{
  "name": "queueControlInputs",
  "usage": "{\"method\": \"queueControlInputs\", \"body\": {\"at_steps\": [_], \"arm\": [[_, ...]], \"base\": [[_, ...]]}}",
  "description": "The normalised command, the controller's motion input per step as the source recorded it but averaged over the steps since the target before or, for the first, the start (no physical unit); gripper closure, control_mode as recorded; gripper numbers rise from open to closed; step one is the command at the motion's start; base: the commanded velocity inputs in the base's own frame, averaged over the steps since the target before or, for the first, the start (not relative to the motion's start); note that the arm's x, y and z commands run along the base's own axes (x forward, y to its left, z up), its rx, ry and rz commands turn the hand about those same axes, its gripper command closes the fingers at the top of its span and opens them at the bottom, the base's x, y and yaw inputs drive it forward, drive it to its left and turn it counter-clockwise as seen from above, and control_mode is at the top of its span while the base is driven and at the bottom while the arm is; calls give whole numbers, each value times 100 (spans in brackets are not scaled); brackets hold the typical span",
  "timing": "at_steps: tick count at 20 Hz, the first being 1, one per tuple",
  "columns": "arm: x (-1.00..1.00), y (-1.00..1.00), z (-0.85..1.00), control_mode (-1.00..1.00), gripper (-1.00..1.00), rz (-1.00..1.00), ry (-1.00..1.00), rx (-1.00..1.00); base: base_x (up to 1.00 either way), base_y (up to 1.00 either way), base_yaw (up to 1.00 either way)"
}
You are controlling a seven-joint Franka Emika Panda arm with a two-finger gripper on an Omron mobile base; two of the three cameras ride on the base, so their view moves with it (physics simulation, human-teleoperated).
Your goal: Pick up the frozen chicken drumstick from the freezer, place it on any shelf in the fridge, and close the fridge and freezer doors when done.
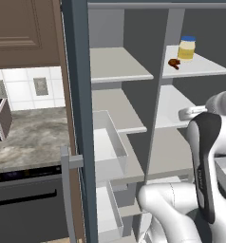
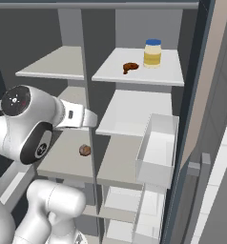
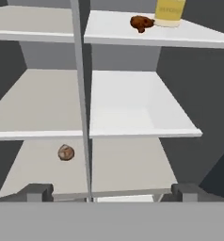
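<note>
The slate-blue side-by-side unit stands open, its pale grey shelves [image 3: 132, 108] split by a centre divider [image 3: 81, 94]. The frozen chicken drumstick [image 1: 174, 63] [image 2: 130, 67] [image 3: 141, 22], dark reddish-brown, lies on the right half's top shelf beside a yellow blue-lidded jar [image 2: 152, 53]. My gripper [image 3: 113, 193] is open and empty. It hovers before the middle shelves near the divider, well below the drumstick. Both doors [image 1: 79, 95] [image 2: 201, 119] are swung wide. Their fronts are hidden, so I cannot tell which half is the freezer and which the fridge.
A rounder tan-brown lump [image 2: 85, 150] [image 3: 65, 152] sits on a lower shelf in the left half. White door bins [image 1: 110, 142] [image 2: 158, 147] jut out on either side. Left of the unit are a stone counter [image 1: 34, 133] and a dark appliance front [image 1: 29, 199].
</note>
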Motion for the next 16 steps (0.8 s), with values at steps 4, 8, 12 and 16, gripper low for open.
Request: {"method": "queueControlInputs", "body": {"at_steps": [4, 8, 12, 16], "arm": [[0, 0, 0, -100, -100, 0, 0, 0], [0, 0, 0, -100, -100, 0, 0, 0], [-2, 14, 0, -100, -100, 0, 16, -2], [-1, 6, 0, -100, -100, 1, 32, -4]], "base": [[0, 0, 0], [0, 0, 0], [0, 0, 0], [0, 0, 0]]}}
